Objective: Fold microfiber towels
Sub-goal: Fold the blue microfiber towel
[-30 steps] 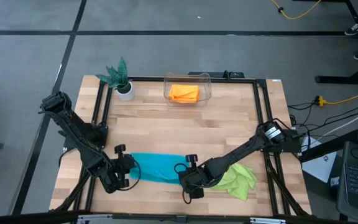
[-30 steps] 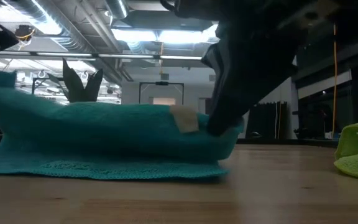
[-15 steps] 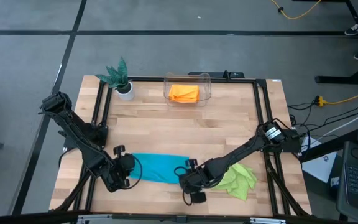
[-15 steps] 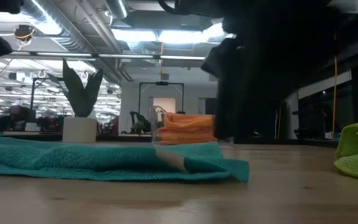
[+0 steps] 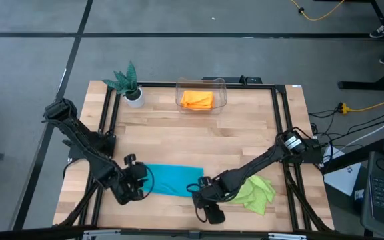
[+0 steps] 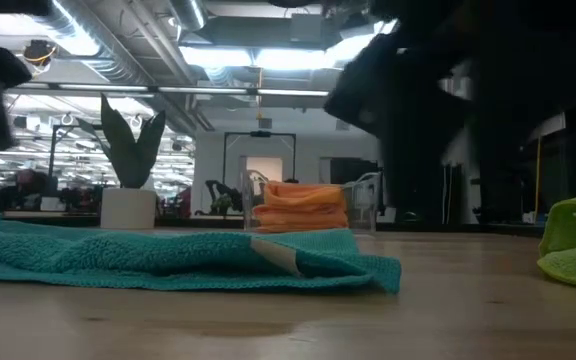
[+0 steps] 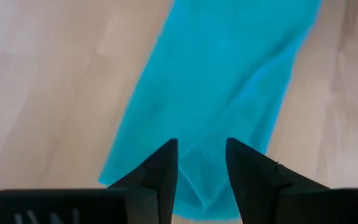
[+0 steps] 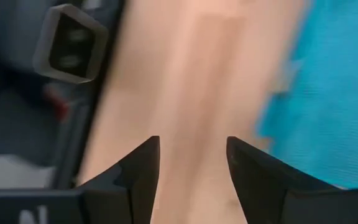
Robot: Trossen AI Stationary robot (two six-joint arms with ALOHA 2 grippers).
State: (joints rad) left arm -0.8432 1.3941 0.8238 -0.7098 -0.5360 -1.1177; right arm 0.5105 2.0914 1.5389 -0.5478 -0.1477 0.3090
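Both grippers have let go since a second ago, and the teal towel (image 5: 171,181), then lifted between them, lies folded flat on the table (image 5: 199,133).

Left gripper (image 7: 202,155) stands with fingers parted over the teal towel's end, nothing between them. Right gripper (image 8: 190,152) has fingers spread too, bare wood between them, the teal edge just beside one finger.

Count: one teal towel, one lime towel (image 5: 255,192) bunched near the right arm, orange towels (image 5: 197,99) stacked in one clear bin (image 5: 219,83), one potted plant (image 5: 129,84).

Only the low and right wrist views show the teal towel's white tag (image 6: 280,258); no view shows the lime towel whole.
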